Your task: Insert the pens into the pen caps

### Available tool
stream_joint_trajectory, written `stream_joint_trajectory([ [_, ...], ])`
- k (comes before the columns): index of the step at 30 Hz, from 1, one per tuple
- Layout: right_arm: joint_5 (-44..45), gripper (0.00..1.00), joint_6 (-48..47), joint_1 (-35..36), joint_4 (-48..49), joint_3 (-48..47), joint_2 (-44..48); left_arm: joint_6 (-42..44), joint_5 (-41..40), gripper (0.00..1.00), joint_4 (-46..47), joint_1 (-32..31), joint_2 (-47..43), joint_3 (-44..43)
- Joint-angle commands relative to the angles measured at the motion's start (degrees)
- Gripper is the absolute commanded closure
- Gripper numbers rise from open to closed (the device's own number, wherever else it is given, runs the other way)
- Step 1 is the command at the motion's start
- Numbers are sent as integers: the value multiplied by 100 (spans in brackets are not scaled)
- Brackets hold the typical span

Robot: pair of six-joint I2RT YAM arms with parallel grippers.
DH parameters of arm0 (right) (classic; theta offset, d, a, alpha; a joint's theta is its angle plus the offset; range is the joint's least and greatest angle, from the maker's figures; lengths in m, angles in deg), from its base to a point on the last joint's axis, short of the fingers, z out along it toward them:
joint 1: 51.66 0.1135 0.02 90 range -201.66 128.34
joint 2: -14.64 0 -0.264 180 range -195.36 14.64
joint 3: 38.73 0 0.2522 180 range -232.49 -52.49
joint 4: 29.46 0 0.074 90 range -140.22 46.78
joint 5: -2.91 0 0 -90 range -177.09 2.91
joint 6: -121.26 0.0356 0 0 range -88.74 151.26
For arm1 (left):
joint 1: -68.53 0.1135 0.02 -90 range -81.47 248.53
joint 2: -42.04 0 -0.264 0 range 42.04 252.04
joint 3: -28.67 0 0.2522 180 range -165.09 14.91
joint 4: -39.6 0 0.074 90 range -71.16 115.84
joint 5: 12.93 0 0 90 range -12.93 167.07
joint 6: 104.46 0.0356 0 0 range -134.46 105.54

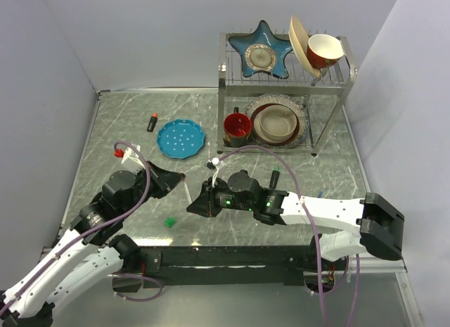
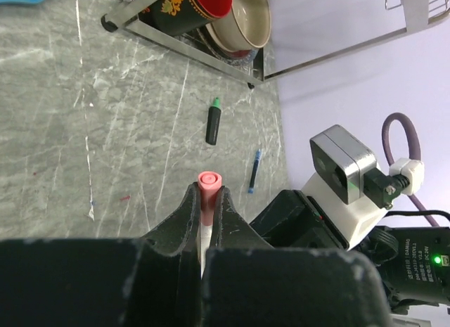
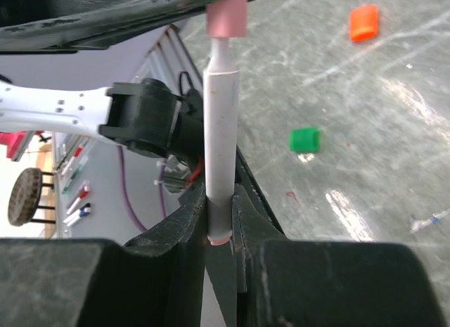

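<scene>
I see the left end effector (image 2: pixel 208 193) clamped on the pink cap (image 2: pixel 209 179). The right end effector (image 3: pixel 219 199) grips the white pen (image 3: pixel 219 130) by its back end. The pen's narrow tip sits at the cap's mouth, can't tell how deep. The pair meets just near-side of the blue plate (image 1: pixel 181 138), above the worktop (image 1: pixel 126 116). A green cap (image 1: pixel 169 221) lies further near-side of the plate, and a black marker (image 1: pixel 275 176) sits off to the plate's right.

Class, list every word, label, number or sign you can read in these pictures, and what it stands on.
Small white print on the black motor housing: too small and blurred to read.
Gold marks on the dark mug: ornament, not letters.
No other text visible.
</scene>
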Motion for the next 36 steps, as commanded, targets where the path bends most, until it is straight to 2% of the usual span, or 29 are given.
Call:
stream_joint_trajectory([
  [1,46,100,-56,41,151,-400,56,132,503,99,397,-5,-107,255],
  [8,90,100,-249,23,1,-532,196,728,960,99,502,-13,-748,553],
  [13,-93,100,-267,23,359,-357,415,975,1610,99,1116,-13,-1346,870],
  [14,-164,100,-250,23,474,-304,451,993,1898,99,1205,-13,-1373,888],
  [21,-481,100,-241,14,1178,144,864,1134,2498,98,1214,-5,-1285,695],
  [22,-507,100,-258,32,1196,145,908,1116,2473,94,1223,-13,-1338,686],
  [23,-560,100,-267,23,1179,145,900,1064,2429,84,1206,-5,-1382,677],
  [25,-727,100,-276,32,1143,136,900,1028,2323,73,1214,-13,-1505,624],
  [26,-788,100,-259,32,1161,145,899,1019,2262,59,1197,-5,-1549,563],
  [27,-885,100,-224,32,1161,179,899,1019,2183,54,1153,-5,-1575,510],
  [32,-1131,100,-91,58,1415,373,935,1221,1928,38,916,-13,-1462,28],
  [36,-1219,100,-56,111,1477,452,987,1344,1918,33,959,-5,-1295,-88],
])
